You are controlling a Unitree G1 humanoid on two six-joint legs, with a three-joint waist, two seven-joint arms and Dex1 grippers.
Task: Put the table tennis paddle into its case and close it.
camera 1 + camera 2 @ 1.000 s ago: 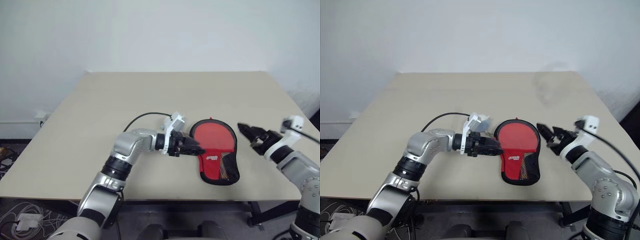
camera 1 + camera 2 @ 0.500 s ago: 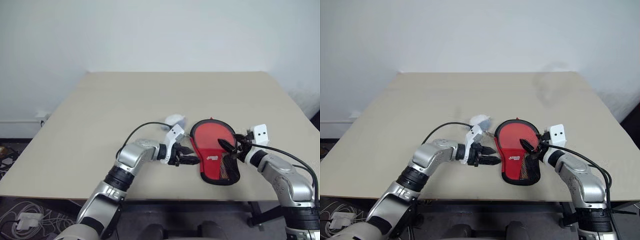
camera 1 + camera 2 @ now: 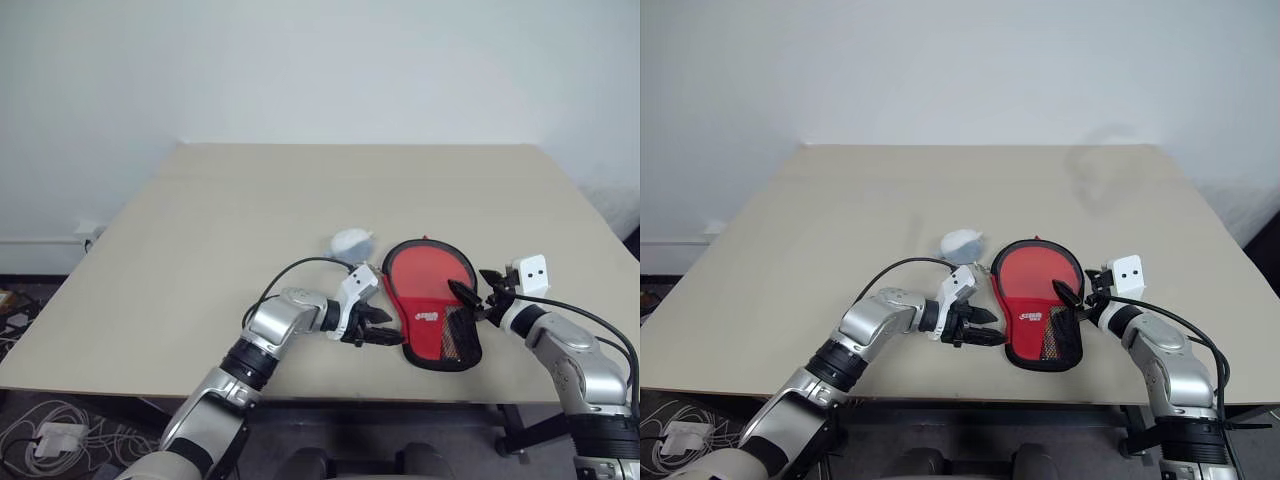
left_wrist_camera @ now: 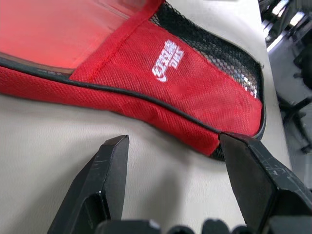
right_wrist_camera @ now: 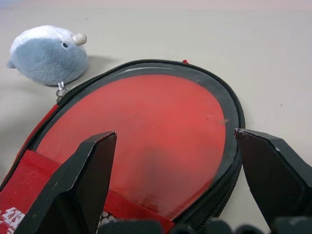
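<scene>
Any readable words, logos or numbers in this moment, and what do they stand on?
White brand print on the red fabric paddle case: partly legible, seemingly Chinese characters above "DHS"; reading uncertain.
Same white print on the case in the head views: too small to read.
Grey plush toy: no text.

Red paddle (image 5: 146,141) lies inside closed red case (image 3: 425,335) on table.

Bare table (image 3: 200,230) lies open all around; only a grey plush toy (image 3: 350,241) sits beside the case (image 3: 432,300).
</scene>
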